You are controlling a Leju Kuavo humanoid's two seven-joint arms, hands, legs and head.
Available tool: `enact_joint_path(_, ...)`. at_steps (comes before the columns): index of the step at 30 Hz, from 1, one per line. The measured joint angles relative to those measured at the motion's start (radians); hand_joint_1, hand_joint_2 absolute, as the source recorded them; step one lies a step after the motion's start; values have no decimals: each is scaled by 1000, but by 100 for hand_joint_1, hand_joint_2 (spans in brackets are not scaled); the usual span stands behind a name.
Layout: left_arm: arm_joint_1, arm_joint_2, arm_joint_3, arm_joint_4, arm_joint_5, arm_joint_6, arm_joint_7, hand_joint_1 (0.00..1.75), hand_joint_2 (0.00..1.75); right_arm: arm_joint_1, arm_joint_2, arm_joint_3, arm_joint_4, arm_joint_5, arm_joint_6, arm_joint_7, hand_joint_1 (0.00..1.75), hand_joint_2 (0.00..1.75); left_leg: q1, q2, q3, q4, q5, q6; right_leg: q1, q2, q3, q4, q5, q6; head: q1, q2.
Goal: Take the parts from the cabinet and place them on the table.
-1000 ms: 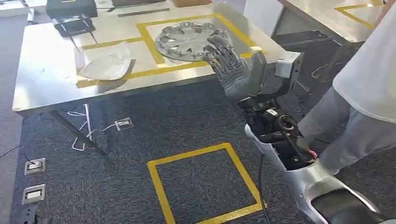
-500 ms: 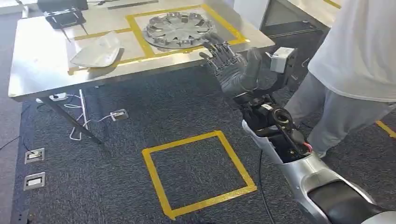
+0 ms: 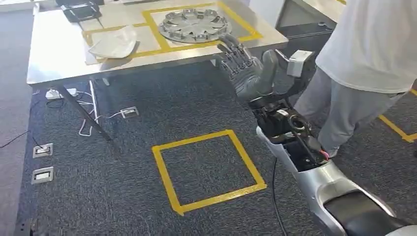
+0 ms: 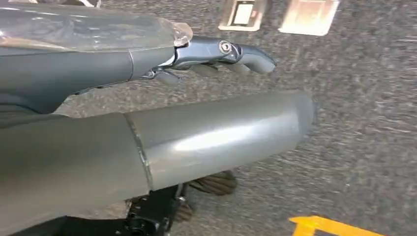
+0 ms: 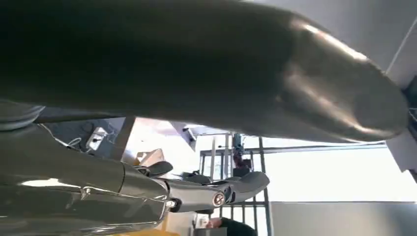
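Nowhere legible writing; right hand (image 3: 250,73) empty

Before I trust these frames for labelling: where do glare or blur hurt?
Head view: sharp, with sheen on the table. Left wrist view: carpet motion-smeared. Right wrist view: bright window behind, leaving the right hand dark.

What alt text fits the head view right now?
The right hand is raised, open and empty, short of a steel table holding a wheel cover inside yellow tape. A person stands at right.
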Motion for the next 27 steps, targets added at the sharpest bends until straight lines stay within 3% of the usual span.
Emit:
enact_joint_path(1, -1, 1, 0, 0, 0, 0, 0, 0, 0, -5, 0, 0, 0, 0, 0, -3, 0, 0, -1, 1, -2, 1, 7, -5, 2, -1, 29, -62, -18, -3, -3, 0)
enact_joint_path(4, 0, 3, 2, 0, -2, 0, -2, 0, 0, -9, 0, 0, 3, 5, 0, -1, 0, 0, 1, 1, -6, -10, 34, -26, 5, -4, 8, -60, 6, -24, -8, 0)
enact_joint_path(5, 2, 4, 3, 0, -2, 0, -5, 0, 0, -12, 0, 1, 4, 6, 0, 0, 0, 0, 8, -1, -14, 6, 13, -28, -1, -11, -5, -64, 16, -31, -9, 0)
enact_joint_path(7, 4, 6, 4, 0, -2, 0, -5, 0, 0, -16, 0, 0, 4, 9, -6, 5, 0, 0, 9, -1, -69, 131, -115, -36, -1, -7, -25, -63, 40, -46, -20, 0)
enact_joint_path(8, 4, 7, 4, 0, -2, 0, -6, 0, 0, -15, 0, 0, 4, 9, -6, 6, 0, 0, 9, -1, -97, 215, -167, -40, 0, -4, -39, -63, 51, -45, -21, 0)
enact_joint_path(9, 4, 7, 4, 0, -4, 0, -6, 0, 0, -13, 0, 0, 4, 9, -8, 9, 0, 0, 9, -1, -121, 295, -194, -44, 0, -2, -54, -62, 62, -45, -22, 0)
enact_joint_path(10, 5, 6, 5, 0, -4, 0, -6, 0, 0, -9, 0, 0, 4, 9, -11, 11, 0, 0, 10, -1, -130, 343, -190, -45, 0, -1, -68, -61, 71, -44, -23, 0)
enact_joint_path(11, 7, 6, 5, 0, -4, 0, -6, 0, 0, -6, 0, -1, 4, 9, -12, 14, 0, 0, 11, -1, -117, 340, -163, -46, 0, 1, -80, -60, 80, -42, -22, 0)
enact_joint_path(12, 9, 6, 5, 0, -4, 0, -6, 0, 0, -3, 0, -1, 4, 9, -13, 16, 0, 0, 13, -1, -77, 294, -123, -46, 0, 4, -93, -58, 88, -39, -23, 0)
enact_joint_path(13, 9, 6, 5, 0, -4, 0, -7, 0, 0, -3, 0, -2, 4, 9, -13, 17, 0, 0, 14, -2, -20, 213, -94, -44, -1, 8, -102, -56, 94, -35, -23, 0)
enact_joint_path(14, 9, 9, 5, 0, -4, 0, -8, 0, 0, -3, 0, -3, 4, 9, -13, 18, 0, 0, 15, -6, 47, 116, -83, -42, -1, 9, -108, -51, 98, -30, -23, 0)
enact_joint_path(15, 7, 9, 5, 0, -4, 0, -9, 0, 0, -4, 0, -3, 2, 9, -13, 19, 0, 0, 15, -19, 103, 33, -104, -36, 1, 11, -117, -45, 100, -25, -23, 0)
enact_joint_path(16, 6, 10, 5, 0, -3, 0, -10, 0, 0, -6, 0, -6, 1, 9, -13, 19, 0, 0, 11, -23, 113, 4, -112, -29, 4, 11, -123, -41, 104, -20, -21, 0)
enact_joint_path(18, 8, 11, 6, 0, -2, 3, -11, 0, 0, -4, 0, -7, 1, 11, -12, 20, 0, 0, 7, -18, 108, 8, -111, -19, 3, 16, -124, -41, 114, -8, -18, 0)
enact_joint_path(20, 11, 8, 6, 0, 0, 3, -11, 0, 0, -2, -3, -9, 1, 11, -10, 21, 0, 0, 16, -8, 106, 1, -100, 0, 4, 22, -132, -37, 113, 0, -17, 0)
enact_joint_path(21, 11, 9, 6, 0, 2, 4, -11, 0, 0, -2, -3, -11, 1, 11, -10, 21, 0, 0, 15, -6, 102, 0, -96, 6, 2, 16, -152, 0, 77, 5, -14, 0)
enact_joint_path(22, 11, 9, 6, 0, 2, 4, -11, 0, 0, -2, -3, -12, 1, 11, -7, 21, 0, 0, 15, -3, 99, 0, -93, 13, -1, 12, -179, 74, 30, 9, -7, 0)
enact_joint_path(24, 15, 8, 6, 0, 3, 4, -12, 0, 0, 2, -4, -14, 1, 11, -6, 21, 0, 0, 12, 5, 88, 1, -87, 17, -3, 10, -252, 261, -53, 17, -4, 0)
enact_joint_path(25, 17, 9, 6, 0, 3, 4, -12, 0, 0, 7, -4, -15, 2, 11, -6, 22, 0, 0, 11, 7, 84, 1, -83, 16, -4, 9, -272, 319, -69, 18, -3, 0)
enact_joint_path(26, 20, 9, 6, 0, 3, 4, -12, 0, 0, 11, -5, -16, 2, 11, -6, 22, 0, 0, 11, 10, 82, 2, -80, 15, -4, 9, -262, 315, -60, 18, -3, 0)
enact_joint_path(27, 21, 9, 6, 0, 3, 4, -13, 0, 0, 14, -6, -16, 2, 11, -6, 23, 0, 0, 11, 13, 81, 2, -79, 14, -4, 7, -226, 265, -31, 17, -1, 0)
